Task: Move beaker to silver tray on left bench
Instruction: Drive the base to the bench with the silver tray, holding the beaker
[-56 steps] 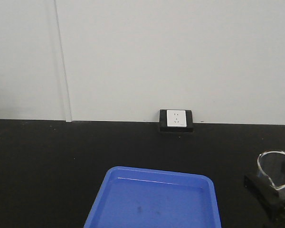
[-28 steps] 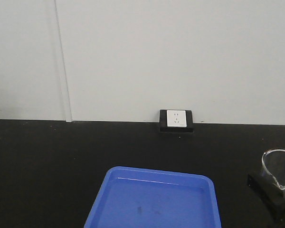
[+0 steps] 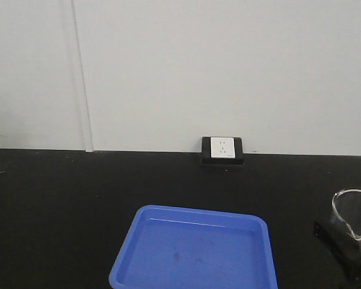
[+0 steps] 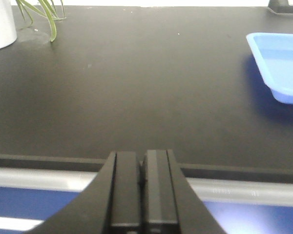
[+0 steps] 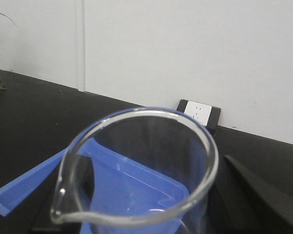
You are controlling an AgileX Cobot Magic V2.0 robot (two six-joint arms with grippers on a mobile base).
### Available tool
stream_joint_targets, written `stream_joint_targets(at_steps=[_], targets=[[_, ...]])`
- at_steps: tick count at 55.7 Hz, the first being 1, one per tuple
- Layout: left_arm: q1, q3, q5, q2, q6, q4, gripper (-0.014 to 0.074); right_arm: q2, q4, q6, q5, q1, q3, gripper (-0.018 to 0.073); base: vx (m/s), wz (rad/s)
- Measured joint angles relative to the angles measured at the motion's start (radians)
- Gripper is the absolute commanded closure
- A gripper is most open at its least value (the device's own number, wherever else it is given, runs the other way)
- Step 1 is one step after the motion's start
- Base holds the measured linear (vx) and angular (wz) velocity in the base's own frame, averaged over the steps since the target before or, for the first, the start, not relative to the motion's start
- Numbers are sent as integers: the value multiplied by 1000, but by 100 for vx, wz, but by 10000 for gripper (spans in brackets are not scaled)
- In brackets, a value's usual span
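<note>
The small clear beaker [image 3: 352, 212] is held upright at the right edge of the front view, well above the black bench worktop [image 3: 60, 205]. My right gripper [image 3: 348, 232] is shut on it. In the right wrist view the beaker [image 5: 141, 165] fills the frame, with a dark finger [image 5: 84, 176] on its left and another on its right. My left gripper [image 4: 142, 161] is shut and empty, over the front edge of the bench [image 4: 136, 73]. The silver tray is out of view.
A blue plastic tray [image 3: 195, 250] lies on the bench in front, left of the beaker; it also shows in the left wrist view [image 4: 281, 63]. A wall socket [image 3: 222, 149] sits at the white wall. A plant in a white pot [image 4: 0, 24] stands far left.
The beaker and right gripper have barely moved. The view has drifted a little, so the blue tray and the socket sit slightly higher and plant leaves show at the left.
</note>
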Motion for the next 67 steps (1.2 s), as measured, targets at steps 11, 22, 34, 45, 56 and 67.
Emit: stream_joint_targets(at_steps=[11,22,34,45,56,67], targets=[[0,0,0,0,0,0,595,0,0,0,1,0,0,566,-24,2],[0,0,0,0,0,0,595,0,0,0,2,0,0,566,-31,18],[0,0,0,0,0,0,595,0,0,0,2,0,0,566,-34,40],[0,0,0,0,0,0,595,0,0,0,2,0,0,566,-36,48],[0,0,0,0,0,0,595,0,0,0,2,0,0,566,-35,46],[0,0,0,0,0,0,595,0,0,0,2,0,0,566,-33,47]])
